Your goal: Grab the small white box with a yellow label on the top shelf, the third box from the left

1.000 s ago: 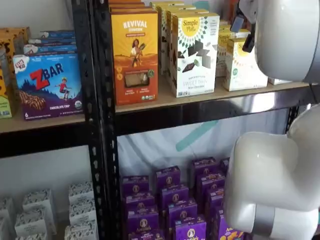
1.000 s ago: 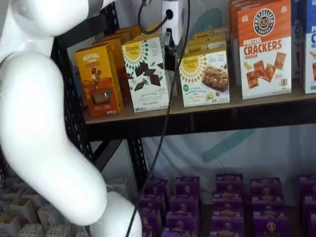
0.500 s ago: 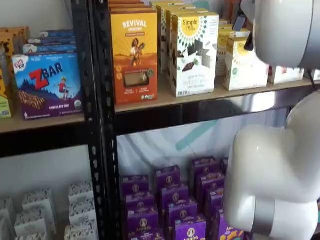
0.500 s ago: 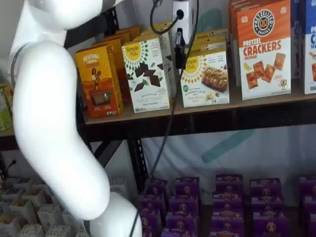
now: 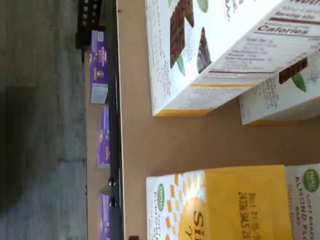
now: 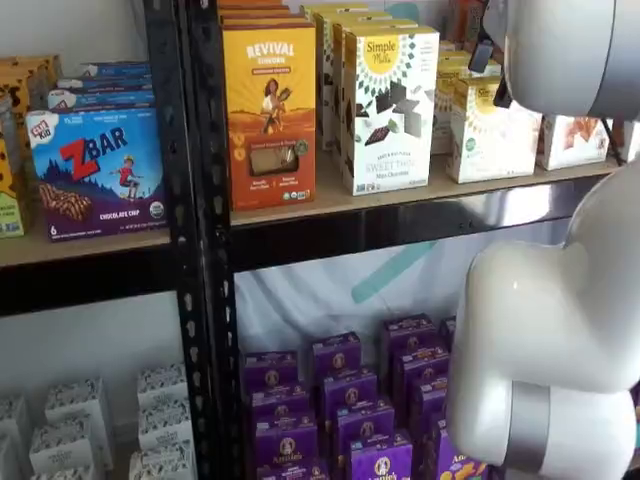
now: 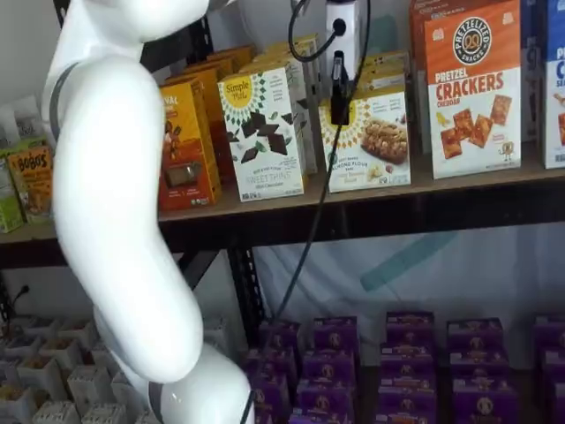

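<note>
The small white box (image 7: pixel 378 141) with its yellow label stands at the front of the top shelf (image 7: pixel 459 181), also seen in a shelf view (image 6: pixel 488 135). My gripper (image 7: pixel 340 95) hangs from above, just in front of the box's left edge and not touching it. One black finger (image 7: pixel 340 88) shows there. In a shelf view two dark fingers (image 6: pixel 497 92) show apart beside the arm, with nothing between them. The wrist view looks down on the box's yellow top (image 5: pixel 225 205) and the tan shelf board (image 5: pixel 165 140).
A taller white box with chocolate squares (image 7: pixel 263 132) stands just left of the target, with an orange Revival box (image 7: pixel 181 146) beyond it. Pretzel cracker boxes (image 7: pixel 472 88) stand to the right. My white arm (image 7: pixel 115 221) and its cable (image 7: pixel 309 230) hang before the shelves. Purple boxes (image 7: pixel 397 353) lie below.
The gripper has slid right along the top shelf, from beside the tall chocolate box to the front of the small white box. The arm has swung with it.
</note>
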You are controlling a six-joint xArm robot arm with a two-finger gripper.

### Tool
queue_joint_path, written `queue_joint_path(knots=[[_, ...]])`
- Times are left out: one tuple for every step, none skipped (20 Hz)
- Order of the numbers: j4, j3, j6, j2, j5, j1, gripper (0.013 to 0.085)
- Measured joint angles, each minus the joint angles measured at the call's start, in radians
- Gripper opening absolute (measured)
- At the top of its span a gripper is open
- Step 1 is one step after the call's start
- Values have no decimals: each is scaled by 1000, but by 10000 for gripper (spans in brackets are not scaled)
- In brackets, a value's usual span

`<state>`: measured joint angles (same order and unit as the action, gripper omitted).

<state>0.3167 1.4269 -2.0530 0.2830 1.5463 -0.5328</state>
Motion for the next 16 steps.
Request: queue_joint_path(knots=[[-15,11,2,-10,11,4,850],[-24,14,4,-15,15,7,850],[-31,14,4,-16,15,9,850],[-40,13,6,-17,14,13,850],[-47,9,7,-19,13,17,850],[-51,8,7,-20,13,18,850],[-59,8,10,-23,17,23,850],[-62,8,11,-24,19,24,850],[-66,8,13,-25,21,27,850],[-73,6,17,-25,24,32,850],[-80,8,20,-26,28,36,850],[-97,21,26,-36,47,42,850],[-119,37,33,-47,69,51,850],[-136,41,37,-50,75,58,850],[-148,42,40,-51,77,63,850],[-152,41,43,-52,77,66,850]])
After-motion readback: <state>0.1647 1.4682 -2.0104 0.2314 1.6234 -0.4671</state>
